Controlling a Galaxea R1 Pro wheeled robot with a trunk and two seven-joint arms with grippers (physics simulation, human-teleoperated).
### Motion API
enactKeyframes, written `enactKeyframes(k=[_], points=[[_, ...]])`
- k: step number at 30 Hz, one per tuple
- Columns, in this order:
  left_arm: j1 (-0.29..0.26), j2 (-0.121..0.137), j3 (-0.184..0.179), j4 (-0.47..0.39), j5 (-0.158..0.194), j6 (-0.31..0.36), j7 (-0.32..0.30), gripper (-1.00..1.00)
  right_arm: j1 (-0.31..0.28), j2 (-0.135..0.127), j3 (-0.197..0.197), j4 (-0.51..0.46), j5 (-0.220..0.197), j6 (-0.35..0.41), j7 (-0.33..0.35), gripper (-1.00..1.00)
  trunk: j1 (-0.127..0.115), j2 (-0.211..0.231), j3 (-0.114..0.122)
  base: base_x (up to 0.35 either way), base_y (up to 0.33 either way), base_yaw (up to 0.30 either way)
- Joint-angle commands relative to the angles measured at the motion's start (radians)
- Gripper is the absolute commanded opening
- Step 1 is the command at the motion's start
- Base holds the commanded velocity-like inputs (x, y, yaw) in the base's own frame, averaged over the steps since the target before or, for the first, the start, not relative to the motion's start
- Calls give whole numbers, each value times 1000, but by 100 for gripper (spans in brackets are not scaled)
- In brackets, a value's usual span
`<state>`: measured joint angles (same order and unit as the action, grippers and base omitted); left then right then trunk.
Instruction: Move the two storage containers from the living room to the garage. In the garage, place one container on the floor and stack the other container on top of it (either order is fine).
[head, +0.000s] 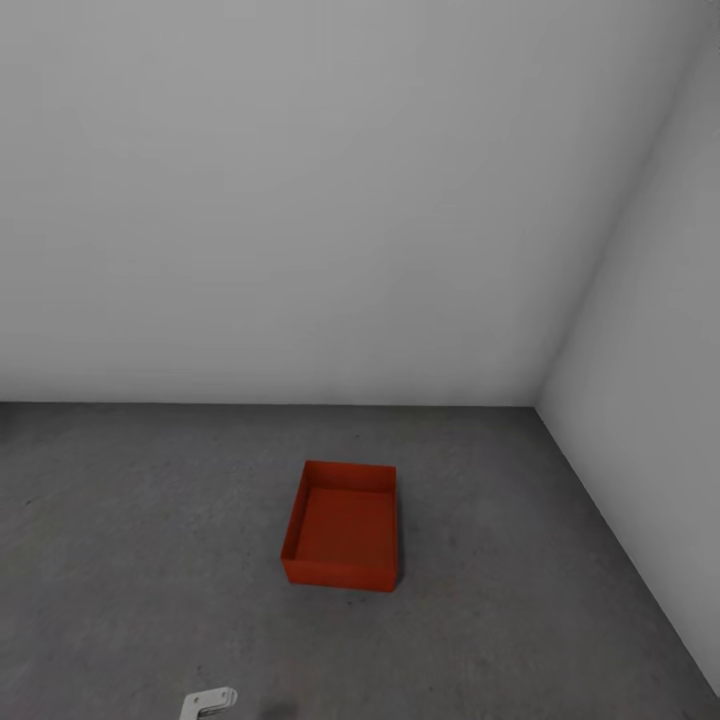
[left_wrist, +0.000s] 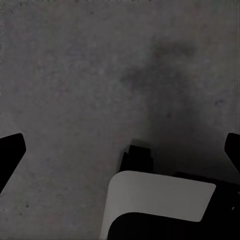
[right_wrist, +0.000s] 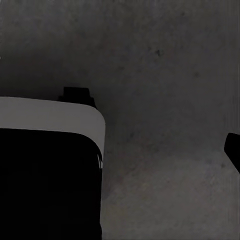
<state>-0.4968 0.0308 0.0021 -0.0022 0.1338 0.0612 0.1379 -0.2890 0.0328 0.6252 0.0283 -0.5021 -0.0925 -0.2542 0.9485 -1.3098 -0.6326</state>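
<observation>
Plain white walls (head: 300, 200) meet in a corner at the far right; dark grey speckled concrete floor (head: 120, 540) spreads from them to the near edge; light even, dim.

Container (head: 340, 527) on floor (head: 120, 520); near corner.

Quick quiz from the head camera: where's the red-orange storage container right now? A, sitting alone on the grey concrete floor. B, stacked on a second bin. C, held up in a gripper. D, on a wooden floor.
A: the storage container rests alone on the grey concrete floor, near the white walls' corner.
</observation>
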Motion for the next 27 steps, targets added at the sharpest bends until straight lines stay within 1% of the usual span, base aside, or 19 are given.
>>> enactKeyframes(k=[1,7,27], points=[[0,0,-1,0,9,3,2,100,-1,1,8,3,-11,-6,0,100,0,0,-1,0,0,0],[0,0,-1,0,9,3,2,100,-1,4,8,3,-13,-7,0,100,0,0,5,0,0,0],[2,2,0,1,10,2,-1,100,-1,7,8,4,-13,-7,3,100,0,0,36,0,0,0]])
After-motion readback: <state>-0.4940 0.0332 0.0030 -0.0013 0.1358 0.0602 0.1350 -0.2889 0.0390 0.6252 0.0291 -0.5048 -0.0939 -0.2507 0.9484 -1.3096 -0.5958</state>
